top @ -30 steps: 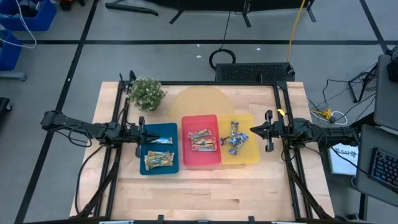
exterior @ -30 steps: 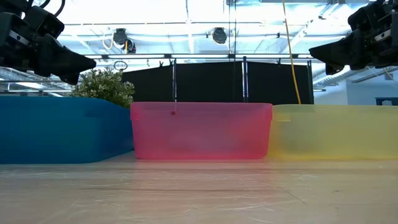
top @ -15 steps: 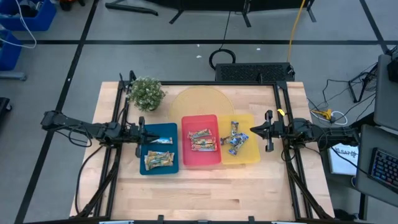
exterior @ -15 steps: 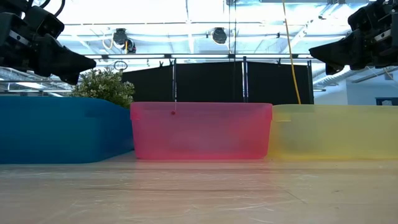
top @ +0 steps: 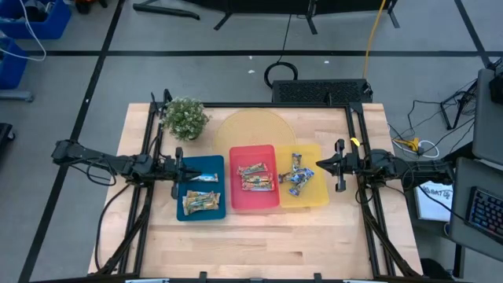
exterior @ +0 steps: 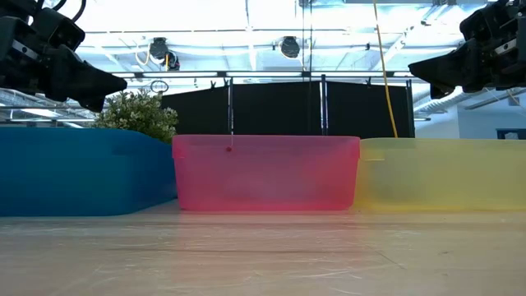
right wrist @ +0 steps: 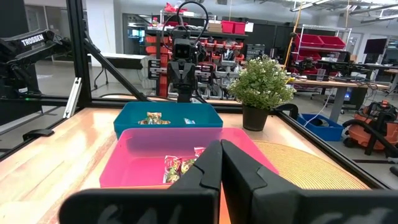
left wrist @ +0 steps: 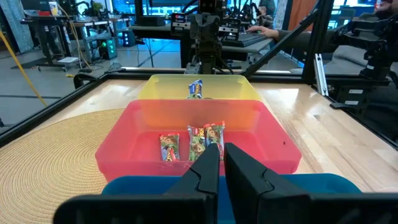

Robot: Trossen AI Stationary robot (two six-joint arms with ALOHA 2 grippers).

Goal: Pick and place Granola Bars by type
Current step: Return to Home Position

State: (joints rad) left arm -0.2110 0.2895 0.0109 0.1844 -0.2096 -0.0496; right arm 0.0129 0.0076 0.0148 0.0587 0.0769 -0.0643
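Three trays stand side by side on the wooden table: a blue tray [top: 184,209], a red tray [top: 237,203] and a yellow tray [top: 318,192]. Tan-and-green granola bars [top: 200,203] lie in the blue tray, red-and-green bars [top: 257,178] in the red one, and blue bars [top: 294,174] in the yellow one. My left gripper [top: 182,167] hovers level above the blue tray's left rim, shut and holding nothing. My right gripper [top: 318,165] hovers level above the yellow tray's right part, also shut and holding nothing. In the low view both grippers [exterior: 115,82] [exterior: 415,67] hang well above the tray rims.
A potted plant [top: 185,118] stands at the far left corner. A round woven mat [top: 251,130] lies behind the trays. Black frame rails [top: 149,157] run along the table's left and right sides. Bare wood [top: 259,244] stretches along the near edge.
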